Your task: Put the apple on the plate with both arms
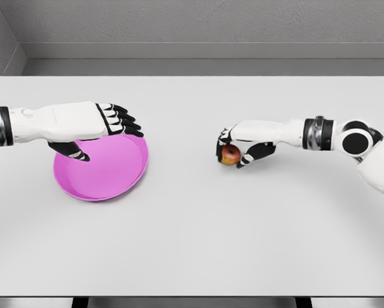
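Observation:
A red-yellow apple [230, 154] sits on the white table right of the middle, with my right hand [233, 150] curled around it from the right. A pink plate [108, 174] lies on the table's left half. My left hand [105, 135] hovers over the plate's far edge, its black fingers [126, 120] stretched out flat and its thumb [76, 153] pointing down over the plate, holding nothing. The far rim of the plate is hidden behind that hand.
The white table [198, 237] reaches a grey wall at the back and ends in a front edge near the picture's bottom. Nothing else stands on it.

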Available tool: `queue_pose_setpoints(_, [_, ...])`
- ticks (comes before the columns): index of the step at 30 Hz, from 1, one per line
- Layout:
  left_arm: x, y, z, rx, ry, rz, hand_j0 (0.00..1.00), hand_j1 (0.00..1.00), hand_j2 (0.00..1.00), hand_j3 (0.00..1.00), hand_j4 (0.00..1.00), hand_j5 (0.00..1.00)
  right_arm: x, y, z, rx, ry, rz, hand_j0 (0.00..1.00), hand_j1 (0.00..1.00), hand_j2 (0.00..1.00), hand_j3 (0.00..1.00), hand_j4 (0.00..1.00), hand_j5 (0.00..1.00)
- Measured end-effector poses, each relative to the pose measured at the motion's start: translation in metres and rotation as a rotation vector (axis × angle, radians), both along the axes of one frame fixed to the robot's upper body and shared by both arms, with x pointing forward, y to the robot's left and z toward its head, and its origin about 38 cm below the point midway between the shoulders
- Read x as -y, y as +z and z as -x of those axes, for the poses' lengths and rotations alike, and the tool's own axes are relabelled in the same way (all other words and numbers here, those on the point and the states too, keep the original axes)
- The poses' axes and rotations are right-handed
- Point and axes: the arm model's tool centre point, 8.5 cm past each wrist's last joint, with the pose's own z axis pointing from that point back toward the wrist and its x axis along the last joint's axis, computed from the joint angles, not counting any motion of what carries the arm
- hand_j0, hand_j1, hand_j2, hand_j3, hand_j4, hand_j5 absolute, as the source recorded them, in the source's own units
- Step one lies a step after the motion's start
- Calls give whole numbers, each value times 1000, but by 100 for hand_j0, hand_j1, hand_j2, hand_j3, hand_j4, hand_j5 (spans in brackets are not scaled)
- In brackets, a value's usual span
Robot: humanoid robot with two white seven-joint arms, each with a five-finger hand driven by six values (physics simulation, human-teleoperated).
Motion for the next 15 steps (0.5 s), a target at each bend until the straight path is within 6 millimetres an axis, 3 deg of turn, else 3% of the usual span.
queue_pose_setpoints(7, [0,0,0,0,1,-1,100,100,100,100,100,100,-36,-2,8,-2,79,-28,44,44,44,44,44,44])
queue_pose_setpoints(10, [0,0,0,0,1,0,100,100,100,100,100,100,-42,-3,11,-6,93,-30,67,67,67,67,67,67])
queue_pose_setpoints(11, [0,0,0,0,1,0,100,100,100,100,100,100,-42,-4,11,-5,94,-29,79,79,79,79,79,79])
queue_pose_setpoints(12, [0,0,0,0,1,0,100,100,100,100,100,100,-40,-4,11,-5,93,-26,100,100,100,100,100,100])
queue_pose_setpoints(15, [0,0,0,0,1,0,100,100,100,100,100,100,-31,-4,11,-3,78,-15,100,100,100,100,100,100])
